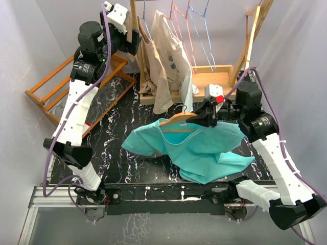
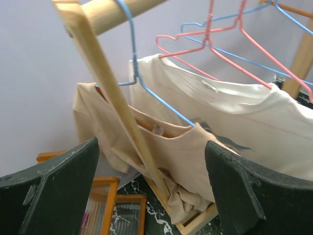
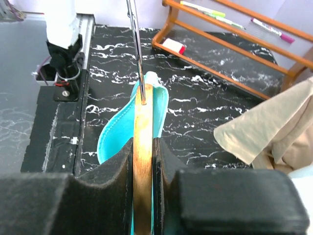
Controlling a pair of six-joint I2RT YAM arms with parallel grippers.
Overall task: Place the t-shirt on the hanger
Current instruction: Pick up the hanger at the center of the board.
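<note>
— Which arm has the hanger?

— The right one. The right claw is closed tight on the wooden hanger near its middle, just under the hook. In the wrist view both pads press flat against the wood.

— And the t-shirt?

— The t-shirt hangs from that hanger over the bench, with its neck opening around the wood. One sleeve spreads toward the left arm and the other side droops, bunched, under the right claw (whether that shoulder sits properly over the hanger's end I can't tell).

— How does the hanger lie?

— Its long axis runs side to side across the bench. The hook points away from the bases, toward the rack where the beige shirts hang.

— The left claw?

— The left claw is up at the rack's left corner, jaws wide apart, nothing between them. The t-shirt lies well apart from it: lower, toward the robot's right and nearer the bases.

— So what does the coming move turn on?

— I'd judge it's that gap. The right arm is nearer, but it is busy holding the hanger. If the cloth needs squaring, the free left claw would have to come down and across, and it would meet the hanger's left end and the spread sleeve first. If the cloth is fine, the hook already faces the rack.
</note>
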